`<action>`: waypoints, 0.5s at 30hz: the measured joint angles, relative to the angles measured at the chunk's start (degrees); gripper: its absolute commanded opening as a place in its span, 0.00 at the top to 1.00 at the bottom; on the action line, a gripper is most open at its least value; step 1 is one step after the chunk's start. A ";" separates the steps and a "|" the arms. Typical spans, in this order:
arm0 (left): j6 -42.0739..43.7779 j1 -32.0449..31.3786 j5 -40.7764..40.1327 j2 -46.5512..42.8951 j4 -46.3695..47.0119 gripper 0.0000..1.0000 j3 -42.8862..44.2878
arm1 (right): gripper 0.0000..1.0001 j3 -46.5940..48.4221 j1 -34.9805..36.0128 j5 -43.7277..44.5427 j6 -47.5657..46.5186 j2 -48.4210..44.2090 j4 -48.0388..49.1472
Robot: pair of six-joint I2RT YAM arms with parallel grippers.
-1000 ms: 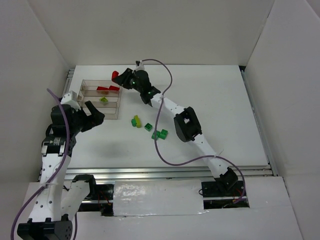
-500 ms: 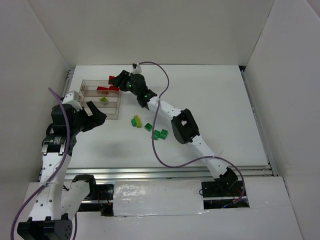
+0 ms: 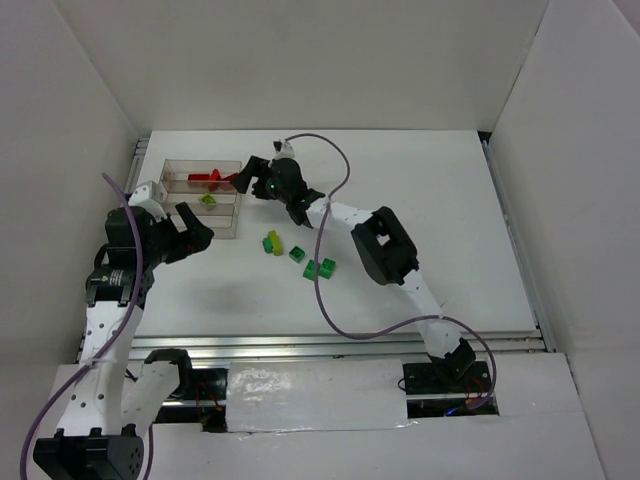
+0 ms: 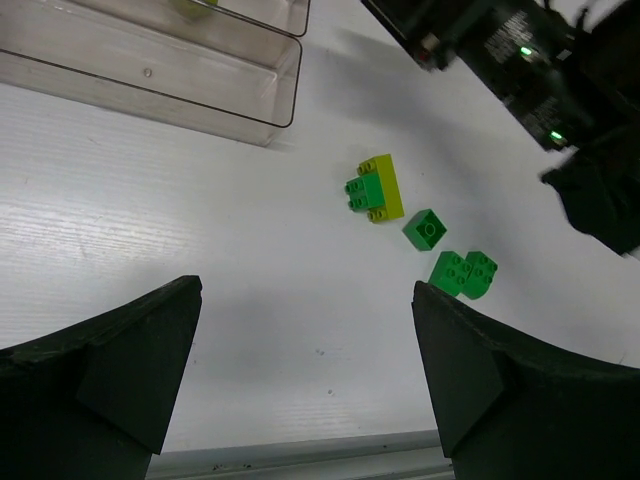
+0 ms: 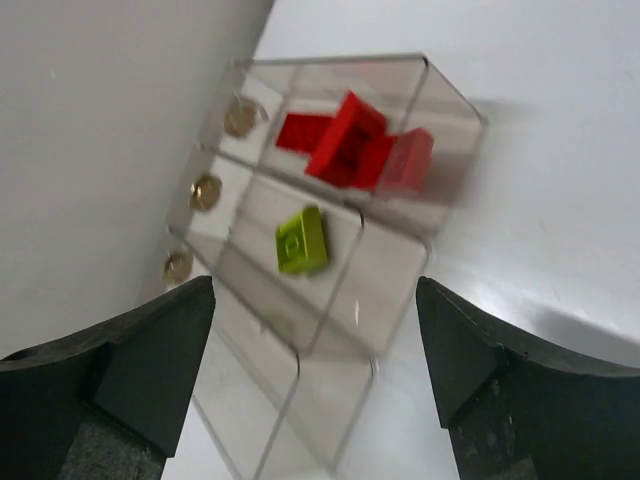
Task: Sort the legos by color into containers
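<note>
right gripper (image 3: 246, 178) is hanging with its jaws spread wide and nothing between them, just off the right end of the tray (image 3: 200, 228). a second ago it was carrying a red piece, which is now lying among the red bricks (image 5: 350, 150) in the far compartment. so red is looking sorted, while the green and yellow-green bricks (image 3: 296, 254) are waiting loose on the table. the tray is lying with its long axis running left to right, openings facing up. left gripper (image 4: 305, 295) is hovering near its front, fingers parted and holding nothing.
</note>
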 measured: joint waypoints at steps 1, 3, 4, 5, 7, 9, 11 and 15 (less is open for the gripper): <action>-0.02 -0.02 -0.11 0.09 -0.07 0.01 0.00 | 0.11 -5.46 0.02 0.26 -1.03 -3.72 0.44; 0.00 -0.02 -0.92 0.63 -0.20 0.00 0.02 | 0.09 -17.03 0.00 1.81 -3.26 -13.40 0.24; -0.02 -0.02 -0.98 0.90 -0.17 0.01 0.00 | 0.09 -21.24 0.02 2.58 -4.07 -18.08 -0.22; -0.04 -0.02 -1.29 1.42 -0.22 0.01 0.02 | 0.08 -25.64 0.02 3.50 -4.96 -23.78 -0.31; -0.22 -0.11 -1.40 2.97 -0.20 0.00 0.15 | 0.06 -32.48 0.02 6.43 -6.51 -35.50 -2.32; -0.46 -0.72 -1.55 5.03 -0.20 0.00 0.50 | 0.04 -36.39 0.02 9.46 -7.26 -45.94 -5.07; -1.68 -2.93 -2.80 7.85 -0.52 0.01 1.18 | 0.03 -39.80 -0.04 12.11 -7.78 -55.65 -8.68; -5.31 -10.95 -5.68 11.96 0.02 0.00 1.51 | 0.02 -46.60 -0.13 15.28 -7.98 -68.11 -17.55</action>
